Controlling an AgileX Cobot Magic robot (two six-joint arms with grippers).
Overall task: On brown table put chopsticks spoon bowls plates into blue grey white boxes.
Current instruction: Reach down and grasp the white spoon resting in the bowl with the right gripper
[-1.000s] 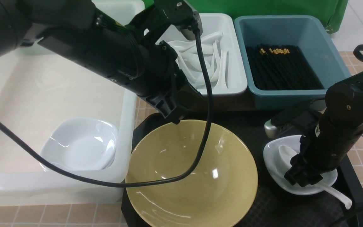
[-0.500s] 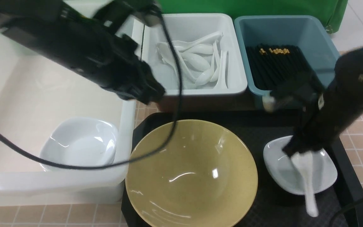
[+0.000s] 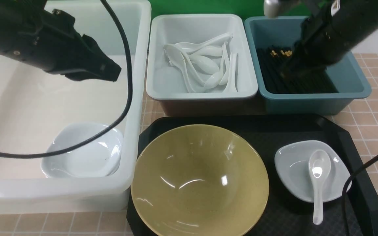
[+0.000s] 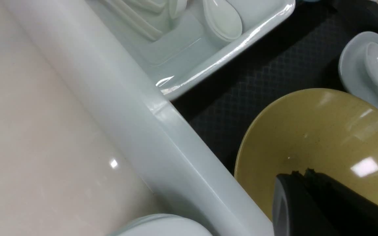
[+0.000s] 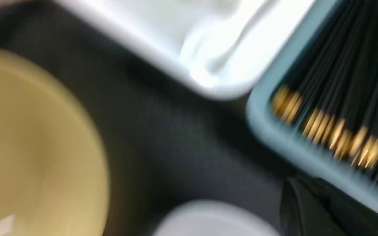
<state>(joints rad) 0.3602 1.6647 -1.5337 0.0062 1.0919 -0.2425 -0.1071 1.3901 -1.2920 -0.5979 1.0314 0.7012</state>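
Spoon (image 3: 318,177) loose in white dish (image 3: 290,164). Right gripper (image 3: 286,71) fingers pressed together, empty, over teal-blue box (image 3: 307,98); left gripper (image 3: 112,73) same. Judgement: pinch handle squarely mid-length, carry to grey box (image 3: 202,95).

Left arm (image 3: 28,42) reaches in from upper left, sloping down toward centre. Left gripper (image 3: 112,73) has jaws pressed together, empty. Right arm (image 3: 346,29) high at far right, blurred. Right gripper (image 3: 289,70) points down-left, jaws together, empty.
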